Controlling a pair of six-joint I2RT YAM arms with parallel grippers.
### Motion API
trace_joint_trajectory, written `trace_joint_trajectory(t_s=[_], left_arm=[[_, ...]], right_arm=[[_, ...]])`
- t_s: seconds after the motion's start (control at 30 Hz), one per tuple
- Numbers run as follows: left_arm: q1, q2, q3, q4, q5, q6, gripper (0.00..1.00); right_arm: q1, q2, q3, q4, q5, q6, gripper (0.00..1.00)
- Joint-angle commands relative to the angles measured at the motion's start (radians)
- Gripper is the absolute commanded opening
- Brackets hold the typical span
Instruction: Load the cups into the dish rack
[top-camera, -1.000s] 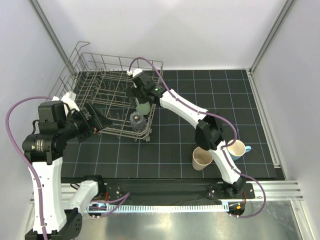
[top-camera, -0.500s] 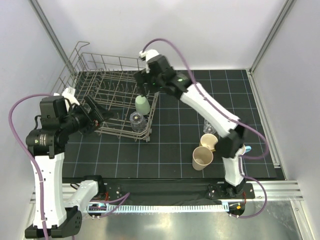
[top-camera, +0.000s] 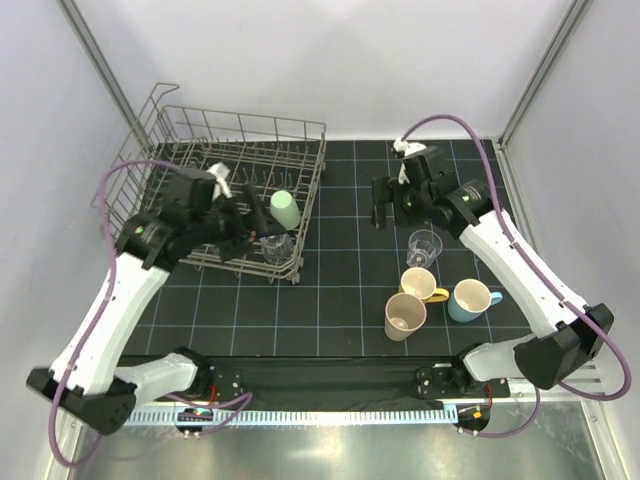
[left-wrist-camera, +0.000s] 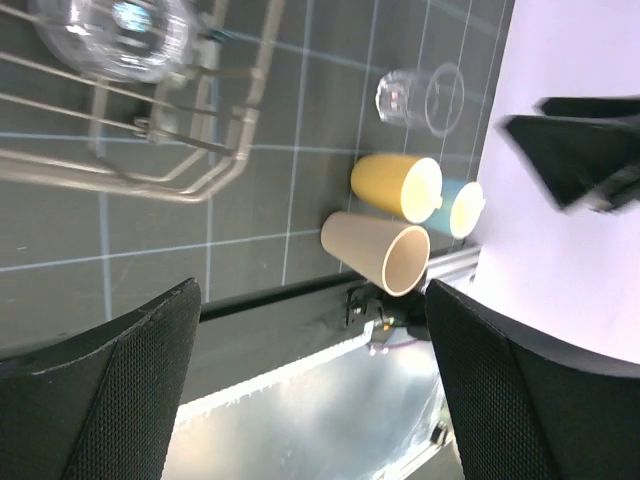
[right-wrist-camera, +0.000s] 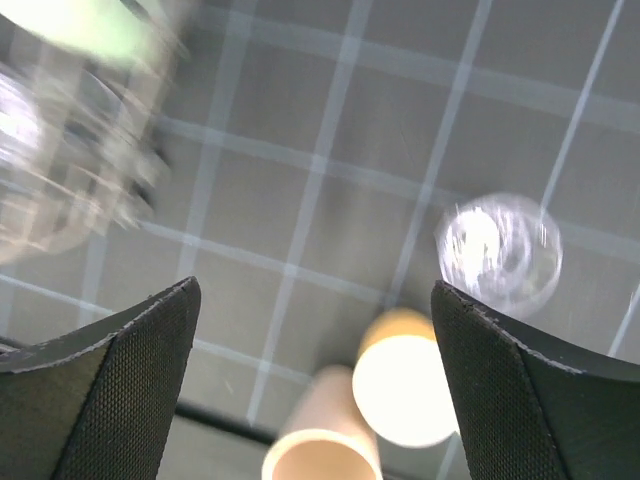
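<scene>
The right gripper (top-camera: 385, 210) hangs over the dark mat (top-camera: 340, 290), jaws wide apart and empty. Close by, below it and toward its arm's base, stands a clear tumbler (top-camera: 425, 246), upright, long axis vertical, mouth up. Past the tumbler cluster the yellow mug (top-camera: 416, 284), tan cup (top-camera: 404, 316) and light-blue mug (top-camera: 469, 300). The left gripper (top-camera: 243, 226), also open and empty, hovers over the dish rack (top-camera: 245, 117), well apart from these, so the right arm is nearer. Bare mat surrounds the tumbler except where the yellow mug sits near.
</scene>
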Motion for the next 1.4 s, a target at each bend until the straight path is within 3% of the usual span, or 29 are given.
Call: trace_joint_trajectory(t_s=[0.0,0.2,0.5,0.8,1.1,1.2,1.37], left_arm=[[-0.114,0.076,0.076,0.091,-0.123,-0.051,0.9],[-0.242,0.167,0.142,0.143,-0.154,-0.075,0.9],[-0.274,0.214,0.168,0.167,-0.15,-0.092,0.9],[-0.291,0.222,0.184,0.164,-0.145,-0.098,0.89],[-0.291,0.165,0.162,0.118,-0.197,-0.11,0.89],[-0.29,0.144,0.145,0.114,-0.206,-0.118,0.89],[-0.291,0.116,0.125,0.107,-0.219,-0.129,0.89]], right_arm=[[-0.056,-0.047,-0.094,-0.058,-0.059,0.02,0.95],[-0.088,-0.132,-0.239,-0.108,-0.077,0.044,0.84],[-0.089,-0.202,-0.385,-0.055,-0.045,0.185,0.68],[-0.145,-0.023,-0.268,0.028,0.117,0.249,0.61],[-0.195,0.166,-0.204,0.054,0.113,0.25,0.49],[-0.197,0.209,-0.208,0.062,0.101,0.262,0.38],[-0.195,0.279,-0.228,0.077,0.11,0.272,0.37]])
